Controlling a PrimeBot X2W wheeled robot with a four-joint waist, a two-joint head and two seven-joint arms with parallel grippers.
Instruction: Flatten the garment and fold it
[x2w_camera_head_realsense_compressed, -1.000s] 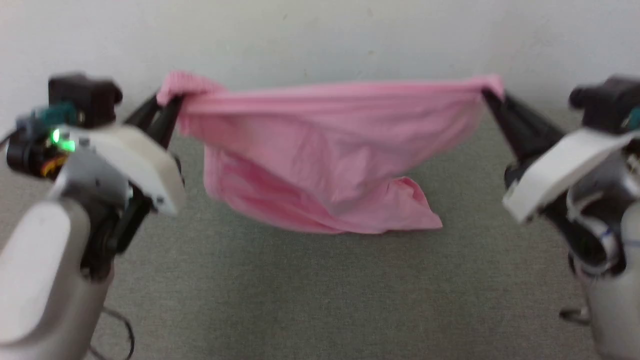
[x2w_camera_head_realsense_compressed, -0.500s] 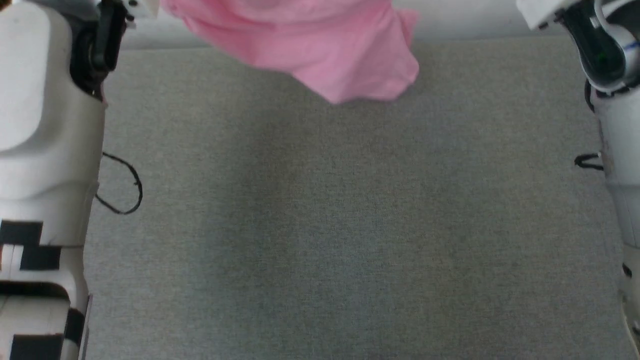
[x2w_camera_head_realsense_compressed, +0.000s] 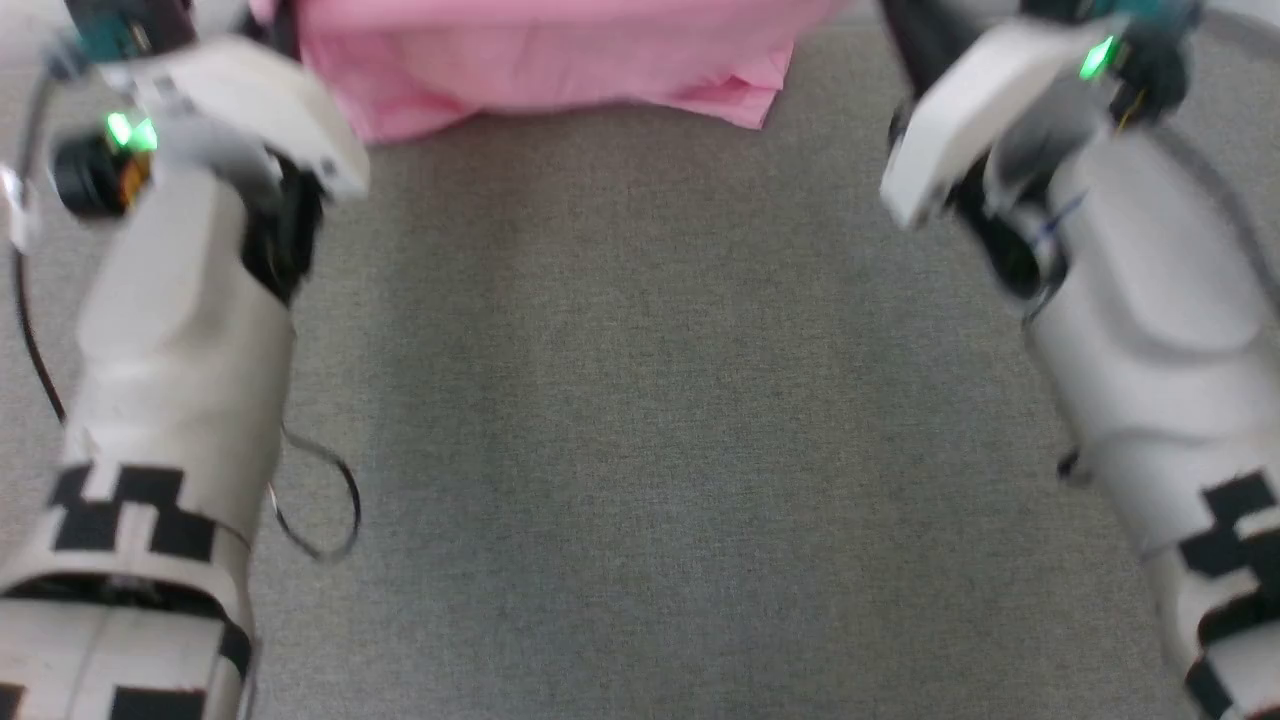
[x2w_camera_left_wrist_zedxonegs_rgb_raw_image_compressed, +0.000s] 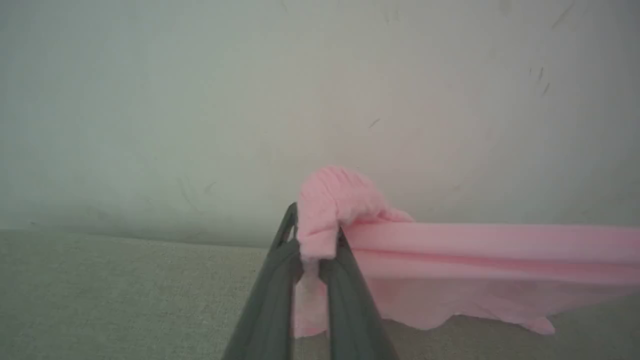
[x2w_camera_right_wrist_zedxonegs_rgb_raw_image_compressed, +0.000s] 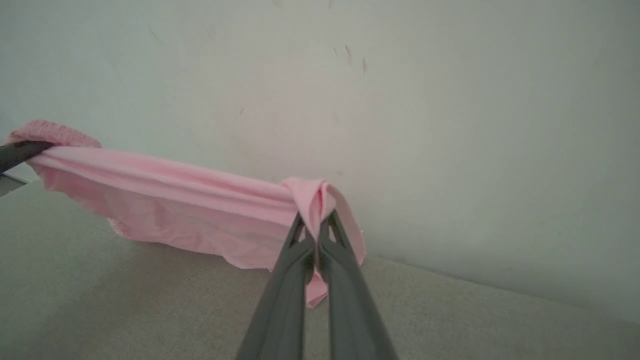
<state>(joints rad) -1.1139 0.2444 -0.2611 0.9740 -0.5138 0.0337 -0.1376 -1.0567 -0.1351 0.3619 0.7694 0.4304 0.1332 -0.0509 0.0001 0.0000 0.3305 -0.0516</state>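
Since half a second ago the head camera has shifted, and the garment (x2w_camera_head_realsense_compressed: 560, 60) shows a straighter lower edge lying at the far side of the grey bench (x2w_camera_head_realsense_compressed: 640, 400), where a corner drooped before. The left hand (x2w_camera_left_wrist_zedxonegs_rgb_raw_image_compressed: 316, 227) and right hand (x2w_camera_right_wrist_zedxonegs_rgb_raw_image_compressed: 316, 227), forearms (x2w_camera_head_realsense_compressed: 170, 330) reaching away, are each clamped on a bunched top corner, stretching the cloth between them before the wall (x2w_camera_left_wrist_zedxonegs_rgb_raw_image_compressed: 200, 100). Black block markers (x2w_camera_head_realsense_compressed: 130, 510) band both forearms.

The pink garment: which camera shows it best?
The right wrist view: the garment hangs stretched between the right gripper and the left gripper, lower edge sagging. The left wrist view shows one bunched end and part of the span; the head view, blurred, its lower part.
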